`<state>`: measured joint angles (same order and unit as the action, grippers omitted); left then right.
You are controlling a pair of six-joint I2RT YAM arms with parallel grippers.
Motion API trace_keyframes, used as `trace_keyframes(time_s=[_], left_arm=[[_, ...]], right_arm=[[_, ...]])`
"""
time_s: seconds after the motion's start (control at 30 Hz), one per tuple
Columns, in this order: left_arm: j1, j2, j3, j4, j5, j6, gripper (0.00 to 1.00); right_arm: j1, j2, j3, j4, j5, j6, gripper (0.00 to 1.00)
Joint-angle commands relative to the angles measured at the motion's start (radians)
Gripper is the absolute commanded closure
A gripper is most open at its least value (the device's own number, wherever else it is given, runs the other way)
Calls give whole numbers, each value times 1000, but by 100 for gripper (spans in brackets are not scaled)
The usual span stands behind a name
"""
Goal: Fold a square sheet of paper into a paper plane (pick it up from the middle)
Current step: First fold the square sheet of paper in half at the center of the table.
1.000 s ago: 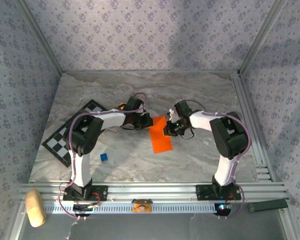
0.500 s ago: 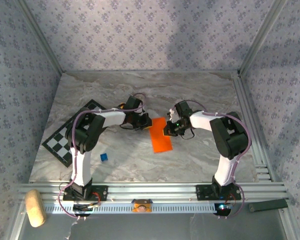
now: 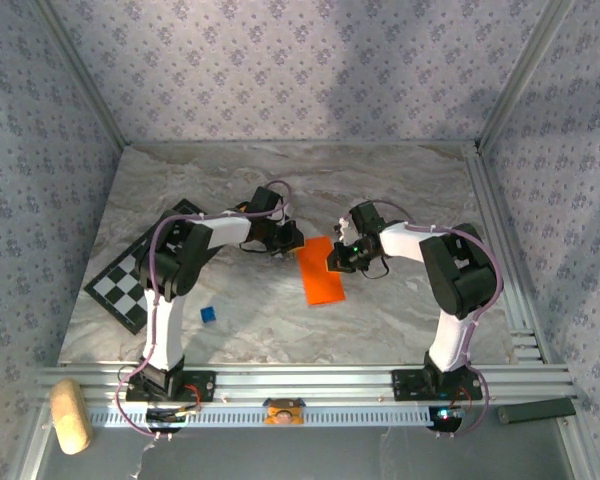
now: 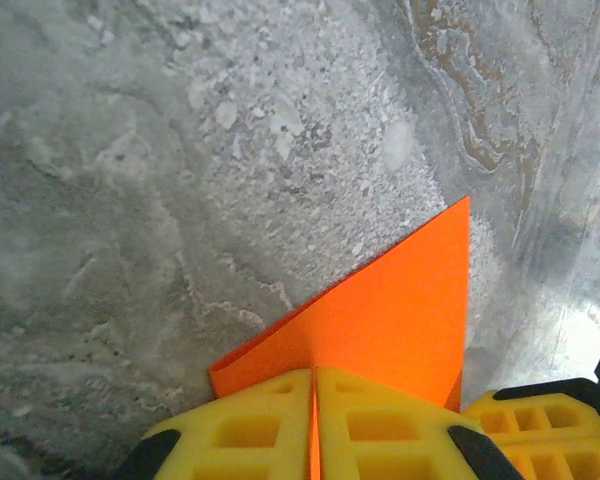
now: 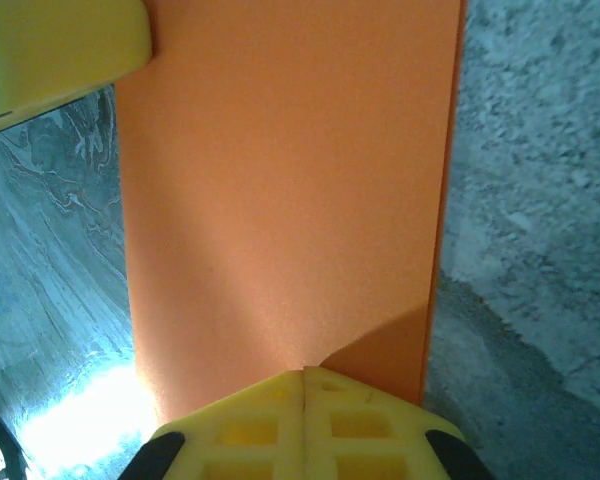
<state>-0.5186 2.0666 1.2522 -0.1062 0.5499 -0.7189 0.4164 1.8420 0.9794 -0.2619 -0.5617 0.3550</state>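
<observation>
- One square sheet of paper, already folded into an orange strip, sits mid-tabletop, its long axis running far to near.
- Two tools flank it, equally close. The left tool is clamped on its far-left corner, the right tool on its right edge.
- Bystanders: one blue cube and one checkered board.

We count one orange sheet of paper, one checkered board, one small blue cube, one tan block (near left, off the worktop), and two tools: left tool, right tool.
</observation>
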Motion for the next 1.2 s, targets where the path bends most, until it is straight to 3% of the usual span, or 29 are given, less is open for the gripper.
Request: trace_keyframes(time_s=[0.0,0.7,1.17], left_arm=[[23,33,-2,-27,-83,0,90],[58,91,133,-182,-225,-72,90],[46,33,234,-274,-212,-65,90]], right_arm=[[-7,72,-66,-142,146,6,100],[-16,68,-71,-138,141,2,100],[-14,65,-62,-144,141,4,100]])
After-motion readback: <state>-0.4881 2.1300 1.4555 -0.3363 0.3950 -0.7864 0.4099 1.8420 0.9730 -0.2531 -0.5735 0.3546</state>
